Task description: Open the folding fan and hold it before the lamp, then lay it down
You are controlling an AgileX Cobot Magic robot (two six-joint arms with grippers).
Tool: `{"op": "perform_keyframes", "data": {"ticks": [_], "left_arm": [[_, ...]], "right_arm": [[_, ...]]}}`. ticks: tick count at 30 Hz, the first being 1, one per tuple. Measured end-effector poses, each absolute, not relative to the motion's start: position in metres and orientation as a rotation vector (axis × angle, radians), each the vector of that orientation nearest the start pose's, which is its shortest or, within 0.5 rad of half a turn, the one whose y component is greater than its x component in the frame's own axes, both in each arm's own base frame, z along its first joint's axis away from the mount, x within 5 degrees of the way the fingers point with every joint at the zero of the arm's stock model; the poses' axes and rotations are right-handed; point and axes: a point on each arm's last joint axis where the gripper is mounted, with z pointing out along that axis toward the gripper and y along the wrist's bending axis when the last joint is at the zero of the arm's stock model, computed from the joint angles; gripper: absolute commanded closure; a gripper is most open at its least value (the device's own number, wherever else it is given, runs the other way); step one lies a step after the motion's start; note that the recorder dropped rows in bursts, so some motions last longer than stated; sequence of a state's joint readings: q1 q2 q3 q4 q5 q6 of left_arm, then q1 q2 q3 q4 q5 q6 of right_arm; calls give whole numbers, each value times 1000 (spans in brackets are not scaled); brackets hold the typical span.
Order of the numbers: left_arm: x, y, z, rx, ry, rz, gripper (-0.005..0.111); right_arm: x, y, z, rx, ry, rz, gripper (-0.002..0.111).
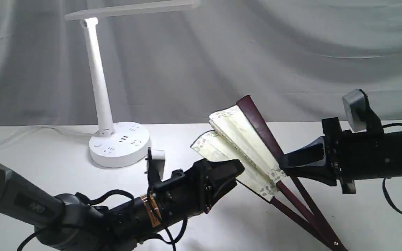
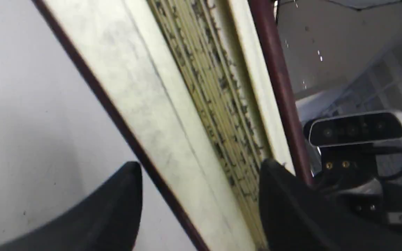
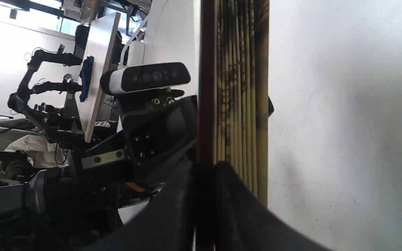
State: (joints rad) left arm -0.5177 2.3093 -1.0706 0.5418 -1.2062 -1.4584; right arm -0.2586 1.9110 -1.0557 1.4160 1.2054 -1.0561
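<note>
**Two grippers at a half-spread fan over a white table**

Left gripper, on the dark arm closest to the viewer, is extending in from the lower left. Its two fingers are standing apart with the lower pleats of the fan between them. Whether they are pressing on it cannot be told.

White table is filling the lower half of the scene, and a wrinkled grey cloth is hanging behind it. At the back left a white lamp is standing on a round base with sockets, its flat bar head running along the top edge.

Right of centre, the fan is sitting partly spread and tilted. Cream pleats with a patterned border are bunching between two dark maroon outer sticks. These sticks are meeting at a pivot near the bottom edge. The right gripper is extending in from the right, its fingers pressed together on the upper maroon stick.

Bare table is lying between the fan and the lamp, which are standing well apart. More bare table is showing beneath the fan.
</note>
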Motion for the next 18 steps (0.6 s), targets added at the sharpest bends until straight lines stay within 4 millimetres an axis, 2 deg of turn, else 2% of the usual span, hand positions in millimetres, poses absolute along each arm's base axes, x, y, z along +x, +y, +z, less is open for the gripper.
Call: {"op": "perform_keyframes", "data": {"ticks": [7,10,12,18], "left_arm": [[344,-251,87,-309,1834,-1716,56],[341,-255,87,-321,1840,-1735,60],[339,-257,87,-323,1842,-1743,67],[338,-259,88,-341,1837,-1746,98]], "right_arm": [[351,-6,186,91,2278,1462,108],[351,-6,186,91,2278,1462,108],[351,-6,186,91,2278,1462,108],[351,-6,186,92,2271,1463,108]]}}
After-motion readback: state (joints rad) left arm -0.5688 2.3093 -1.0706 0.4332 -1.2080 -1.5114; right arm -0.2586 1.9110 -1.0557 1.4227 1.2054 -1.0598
